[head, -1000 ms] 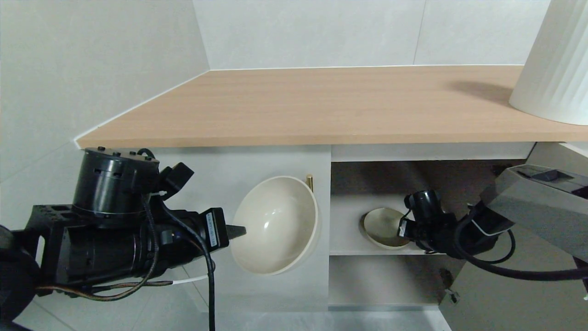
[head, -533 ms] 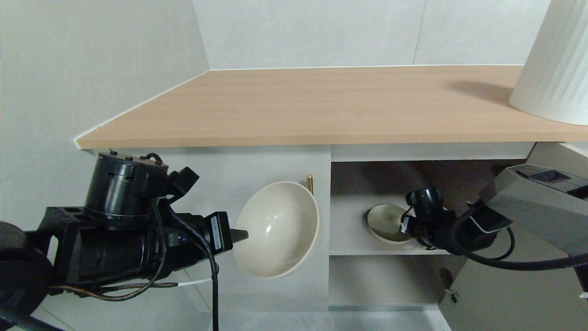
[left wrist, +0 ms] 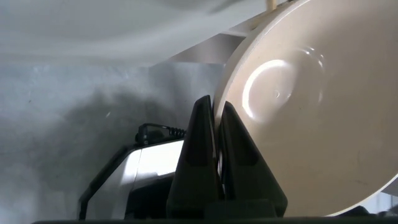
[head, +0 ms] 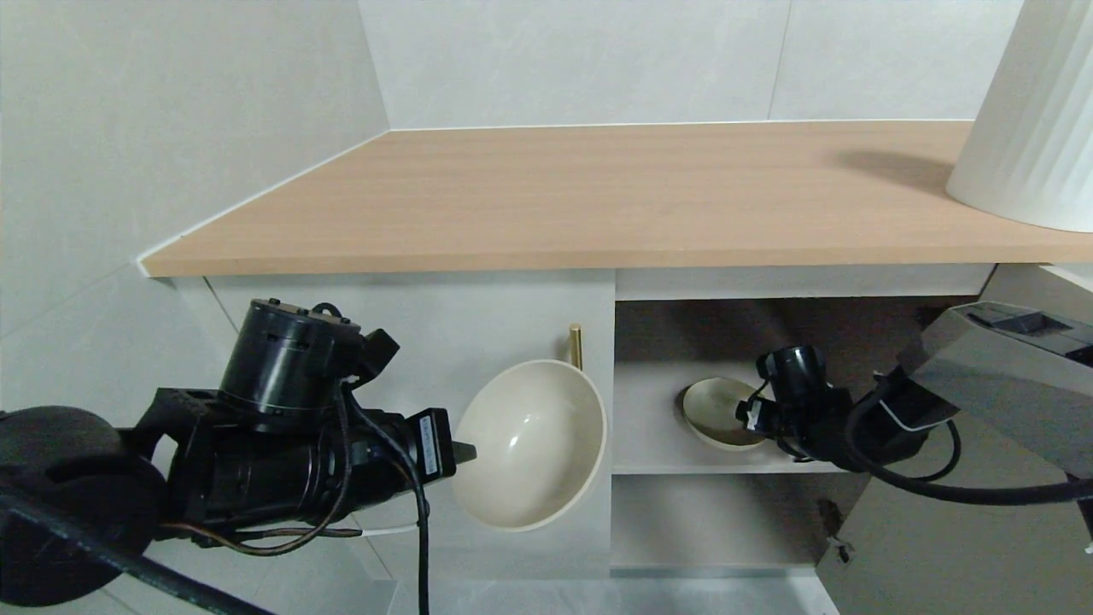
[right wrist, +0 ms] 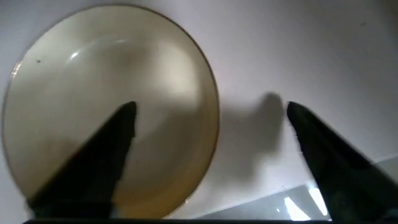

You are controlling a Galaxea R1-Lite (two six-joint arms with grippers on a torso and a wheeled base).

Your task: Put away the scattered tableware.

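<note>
A large cream bowl hangs tilted in front of the closed cabinet door, with my left gripper shut on its rim. In the left wrist view the two fingers pinch the bowl at its edge. A smaller cream dish lies on the upper shelf of the open cabinet. My right gripper is inside that compartment beside the dish. In the right wrist view its fingers are spread wide open, one over the dish and one outside its rim.
A wooden countertop runs above the cabinet, with a white ribbed vessel at its right end. A brass handle sticks out just above the held bowl. The open door stands at the right. A lower compartment sits beneath the shelf.
My left arm has carried the large bowl down and to the right, closer to the open compartment. The right gripper has stayed by the small dish, which now lies flatter on the shelf.
</note>
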